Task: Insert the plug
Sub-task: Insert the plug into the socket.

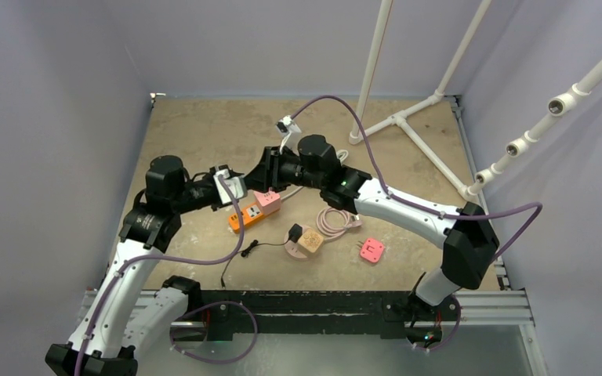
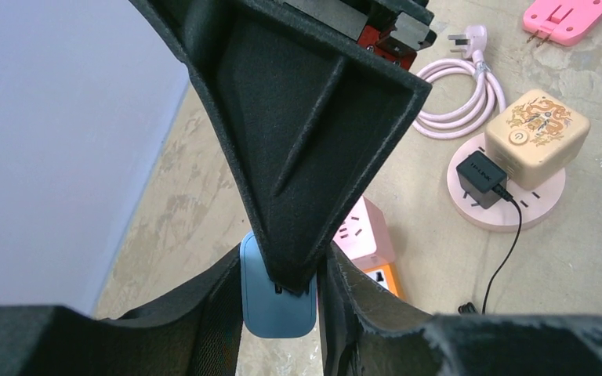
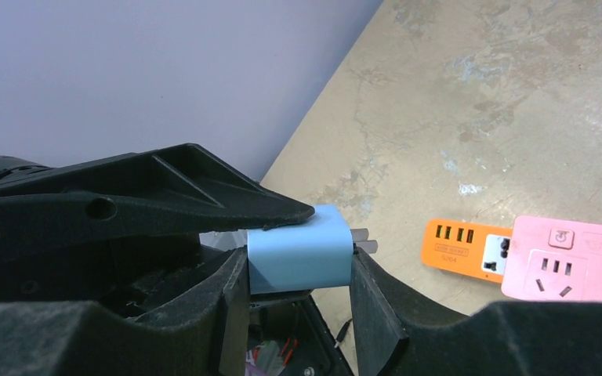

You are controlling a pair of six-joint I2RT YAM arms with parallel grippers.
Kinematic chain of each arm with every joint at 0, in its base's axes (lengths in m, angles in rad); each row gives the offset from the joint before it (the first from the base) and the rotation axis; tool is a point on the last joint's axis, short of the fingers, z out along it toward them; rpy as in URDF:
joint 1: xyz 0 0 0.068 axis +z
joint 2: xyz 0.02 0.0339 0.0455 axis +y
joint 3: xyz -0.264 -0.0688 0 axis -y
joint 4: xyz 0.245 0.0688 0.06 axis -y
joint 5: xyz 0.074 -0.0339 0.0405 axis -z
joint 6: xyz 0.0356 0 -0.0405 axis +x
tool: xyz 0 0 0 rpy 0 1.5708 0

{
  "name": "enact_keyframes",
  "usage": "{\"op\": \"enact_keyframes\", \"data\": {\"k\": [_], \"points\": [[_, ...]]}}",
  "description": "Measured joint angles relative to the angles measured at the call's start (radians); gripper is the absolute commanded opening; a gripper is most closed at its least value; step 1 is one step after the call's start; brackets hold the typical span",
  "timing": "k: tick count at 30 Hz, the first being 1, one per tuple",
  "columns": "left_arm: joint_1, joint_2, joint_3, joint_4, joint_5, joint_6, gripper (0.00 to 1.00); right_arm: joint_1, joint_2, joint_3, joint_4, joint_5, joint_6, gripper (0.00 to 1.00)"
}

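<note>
The plug (image 3: 302, 251) is a light blue charger block, held above the table between both grippers. My right gripper (image 3: 298, 262) is shut on its two sides, with the metal prongs (image 3: 363, 239) sticking out toward the power strip. My left gripper (image 2: 281, 270) is around but not yet shut on the plug (image 2: 274, 313), and one right finger (image 2: 306, 149) lies across it. In the top view the two grippers meet at the table's middle, left gripper (image 1: 239, 188) against right gripper (image 1: 270, 176), hiding the plug. Just below them lies the orange power strip (image 1: 244, 218) with a pink socket cube (image 1: 268, 201).
A round pink socket base (image 1: 304, 239) carries a beige charger and a black adapter with its cord. A coiled pink cable (image 1: 335, 221) and a pink plug (image 1: 371, 250) lie to the right. A white pipe frame (image 1: 407, 125) stands at the back right.
</note>
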Motion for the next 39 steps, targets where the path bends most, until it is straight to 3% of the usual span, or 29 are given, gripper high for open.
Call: {"op": "enact_keyframes", "data": {"k": [14,17,19,23,29,33,35,37,39], "points": [[0.000,-0.071,-0.047,0.053,0.000,-0.043,0.40,-0.012,-0.006,-0.008,0.024,-0.051,0.007,0.07],[0.000,-0.079,-0.061,0.061,0.001,-0.044,0.60,-0.014,-0.006,-0.008,0.023,-0.055,0.007,0.07],[0.000,-0.084,-0.069,0.056,0.003,-0.045,0.61,-0.018,-0.006,-0.008,0.029,-0.055,0.007,0.07],[0.000,-0.083,-0.069,0.051,0.000,-0.047,0.49,-0.025,-0.007,-0.008,0.035,-0.057,0.006,0.06],[0.000,-0.071,-0.069,0.074,-0.005,-0.052,0.43,-0.027,-0.007,-0.015,0.035,-0.065,0.006,0.06],[0.000,-0.060,-0.069,0.091,-0.005,-0.052,0.10,-0.029,-0.007,-0.019,0.034,-0.078,0.002,0.06],[0.000,-0.056,-0.069,0.089,-0.004,-0.050,0.00,-0.030,-0.007,-0.021,0.033,-0.082,-0.002,0.08],[0.000,-0.050,-0.069,0.093,-0.002,-0.050,0.00,-0.031,-0.007,-0.021,0.033,-0.084,-0.004,0.18],[0.000,-0.043,-0.069,0.097,-0.002,-0.052,0.00,-0.032,-0.007,-0.023,0.032,-0.083,-0.005,0.48]]}}
